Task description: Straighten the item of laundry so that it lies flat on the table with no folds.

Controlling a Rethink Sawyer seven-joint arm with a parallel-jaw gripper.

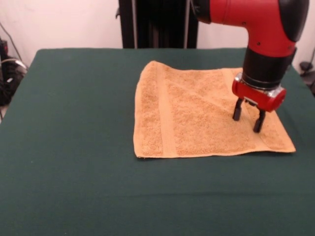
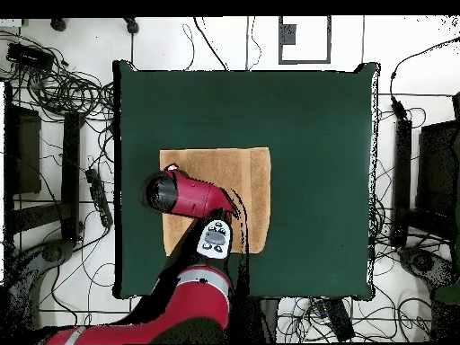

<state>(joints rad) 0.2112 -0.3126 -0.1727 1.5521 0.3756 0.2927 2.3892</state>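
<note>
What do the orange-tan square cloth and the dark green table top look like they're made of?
The orange-tan square cloth looks like looped terry cotton: nubby pile, with a flat woven band near one edge. The dark green table top looks like matte felt or similar fabric: no shine, soft rounded edges. The exact fibres can't be told.

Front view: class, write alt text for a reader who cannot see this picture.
An orange-tan washcloth lies spread nearly flat on a dark green table, and the red and black robot arm's tool stands over its right part with both black fingers apart, tips at the cloth. A faint diagonal crease crosses the cloth.
</note>
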